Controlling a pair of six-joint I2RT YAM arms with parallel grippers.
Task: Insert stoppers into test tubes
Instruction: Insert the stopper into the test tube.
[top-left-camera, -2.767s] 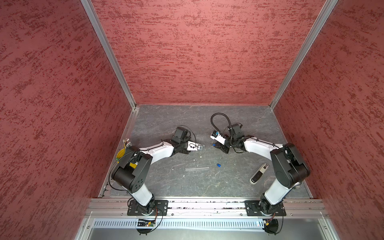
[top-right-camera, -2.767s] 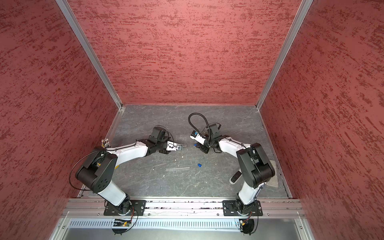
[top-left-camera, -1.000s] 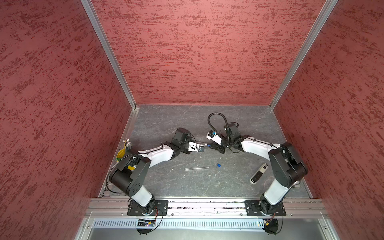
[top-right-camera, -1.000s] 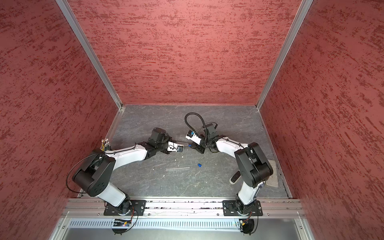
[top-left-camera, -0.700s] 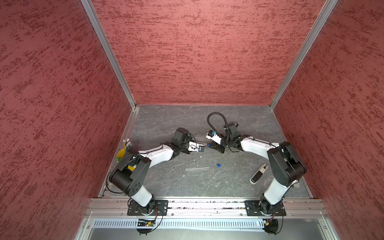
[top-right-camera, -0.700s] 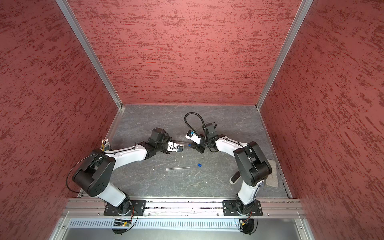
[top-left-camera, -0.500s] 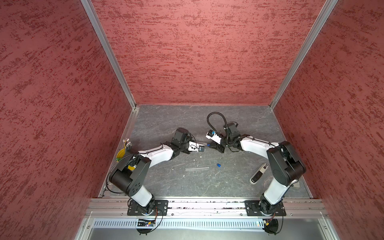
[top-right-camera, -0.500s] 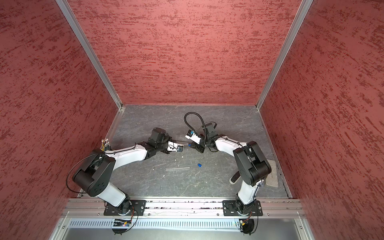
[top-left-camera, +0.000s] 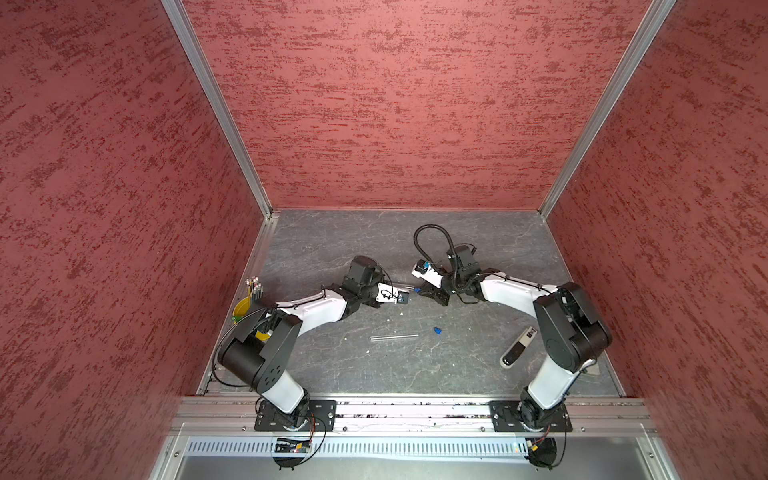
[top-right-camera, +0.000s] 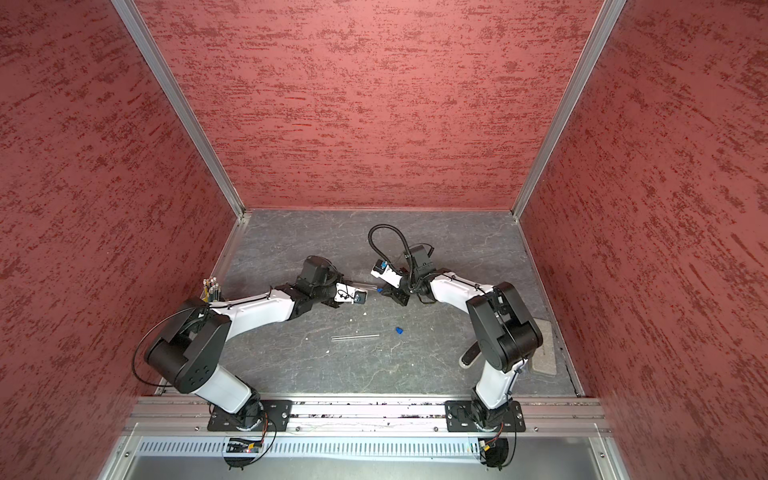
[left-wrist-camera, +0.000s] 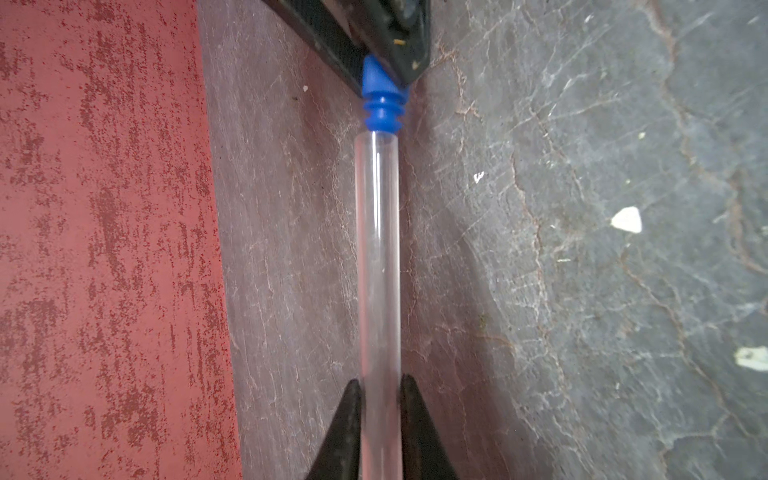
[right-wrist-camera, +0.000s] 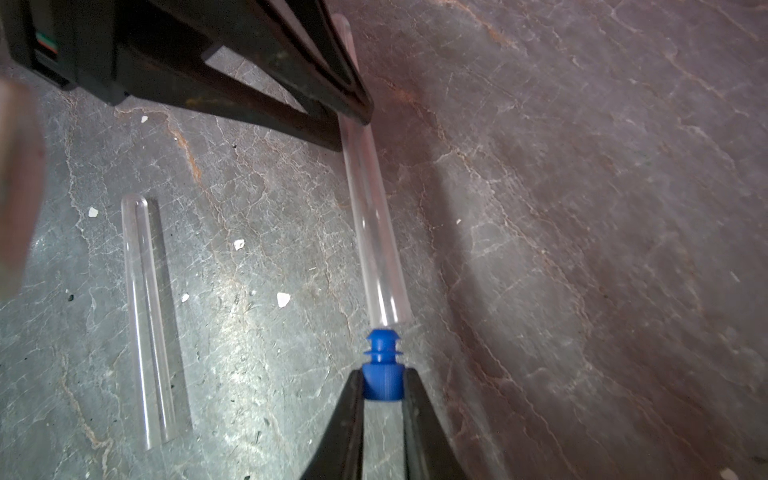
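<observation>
In the left wrist view my left gripper (left-wrist-camera: 380, 380) is shut on a clear test tube (left-wrist-camera: 378, 257), held level above the grey floor. My right gripper (right-wrist-camera: 382, 370) is shut on the wide end of a blue stopper (right-wrist-camera: 380, 340). The stopper's ribbed tip (left-wrist-camera: 381, 112) meets the tube's open mouth; I cannot tell whether it is inside. The held tube (top-left-camera: 402, 285) bridges the two grippers at mid-floor. A second test tube (top-left-camera: 394, 337) (right-wrist-camera: 147, 316) lies flat nearer the front, with a loose blue stopper (top-left-camera: 437, 331) (top-right-camera: 399, 331) just right of it.
A black-and-white remote-like device (top-left-camera: 518, 351) lies near the right arm's base. A yellow cup of pencils (top-left-camera: 249, 299) stands at the left wall. A grey pad (top-right-camera: 544, 349) sits at the right edge. White specks (right-wrist-camera: 283, 298) dot the floor. Red walls enclose three sides.
Since the earliest frames both arms have closed in toward each other, bringing stopper and tube mouth together. Over the last second they have barely moved.
</observation>
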